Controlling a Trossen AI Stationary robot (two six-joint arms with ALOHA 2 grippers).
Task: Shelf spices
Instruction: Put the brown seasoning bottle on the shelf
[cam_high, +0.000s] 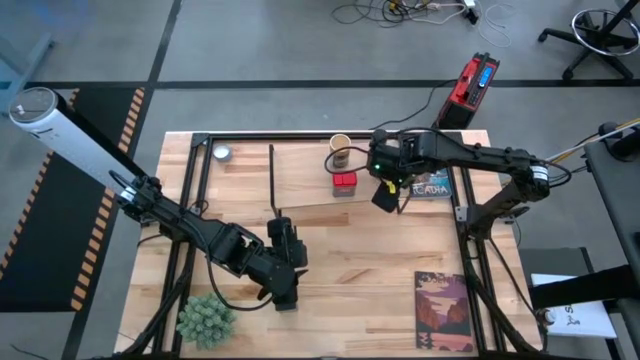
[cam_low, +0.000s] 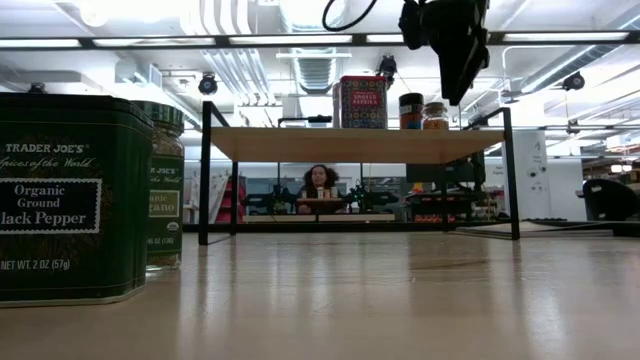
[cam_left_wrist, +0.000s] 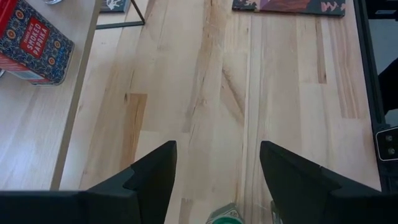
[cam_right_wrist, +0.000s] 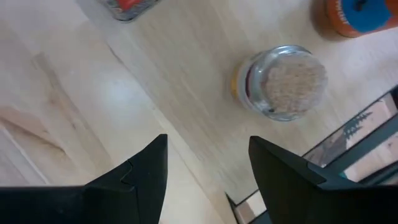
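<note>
Right gripper (cam_right_wrist: 208, 168) hovers over shelf (cam_high: 300, 170), jaws apart, empty; small glass jar (cam_right_wrist: 283, 81) stands just ahead on the board. Left gripper (cam_left_wrist: 217, 171), also apart and empty, sits above green-lidded jar (cam_left_wrist: 225, 216). Next, likely: descend and clamp it.

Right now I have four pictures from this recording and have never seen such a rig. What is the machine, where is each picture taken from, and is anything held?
Two dark robot arms work at a wooden table. One camera looks straight down, one sits at table-top height, and one rides on each wrist. The left gripper hangs open over a green-lidded jar, beside a black pepper tin. The right gripper is open and empty above the shelf, where a red paprika tin and a small pale jar already stand. Also on the table are a fuzzy green plant ball and a picture book. Nothing is held.
</note>
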